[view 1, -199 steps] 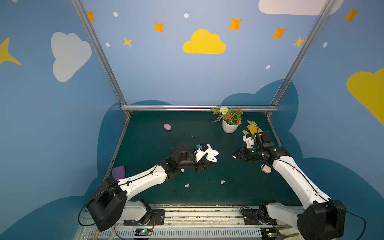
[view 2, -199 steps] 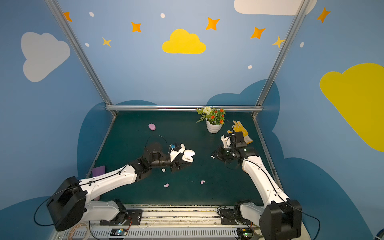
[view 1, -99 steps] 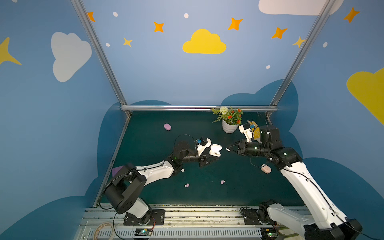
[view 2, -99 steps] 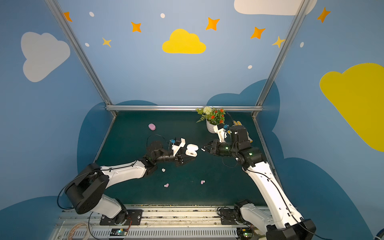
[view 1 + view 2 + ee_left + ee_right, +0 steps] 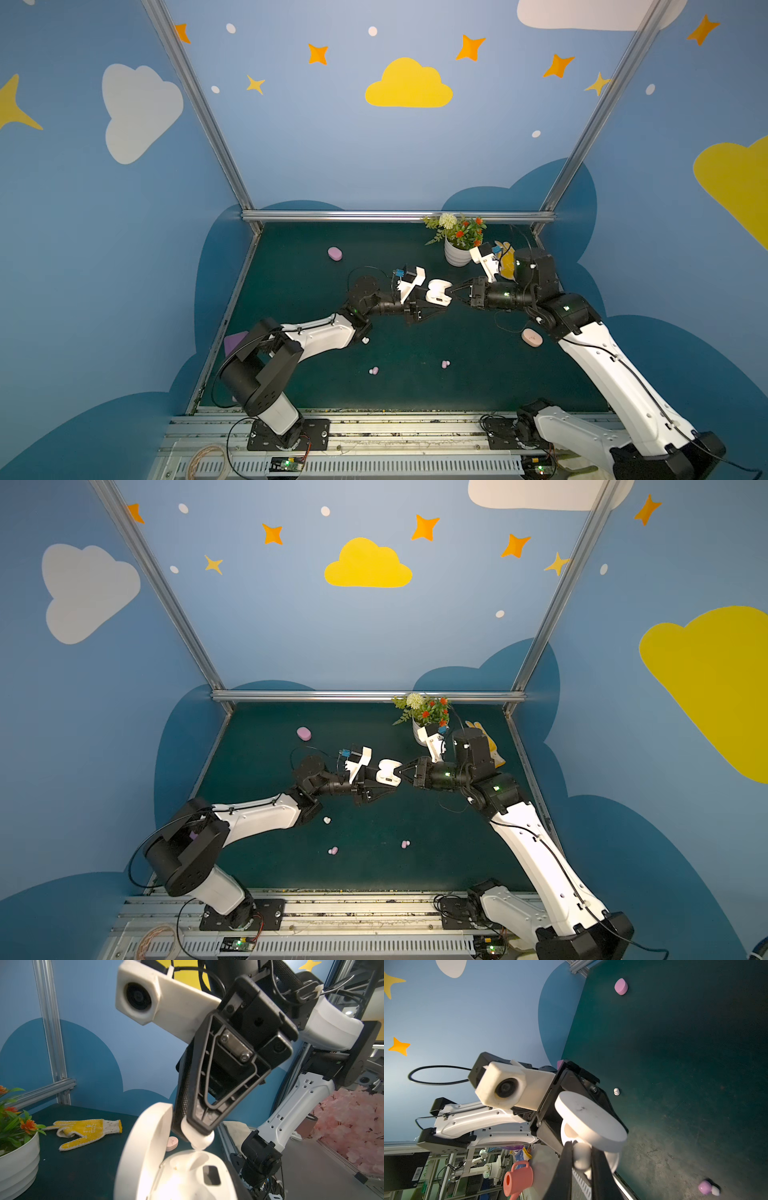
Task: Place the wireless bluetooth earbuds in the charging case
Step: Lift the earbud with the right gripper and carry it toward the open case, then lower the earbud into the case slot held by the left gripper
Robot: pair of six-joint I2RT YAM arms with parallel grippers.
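Blue walls painted with clouds and stars close in your dark green mat (image 5: 415, 395). Your left gripper (image 5: 428, 302) clamps the open white charging case (image 5: 438, 287) above the mat, its fingers mostly hidden behind the case. Your right gripper (image 5: 199, 1138) meets it head-on, pinched narrow on a white earbud (image 5: 202, 1142) just over the case's glare-washed inside; you cannot tell whether they touch. A pink case (image 5: 531, 336) lies beside the right arm, and a lilac case (image 5: 335, 253) sits far back. Front-left earbuds (image 5: 374, 370) and front-centre earbuds (image 5: 446, 364) lie loose, too small for sure colours. A lone white earbud (image 5: 327, 820) lies beside the left arm.
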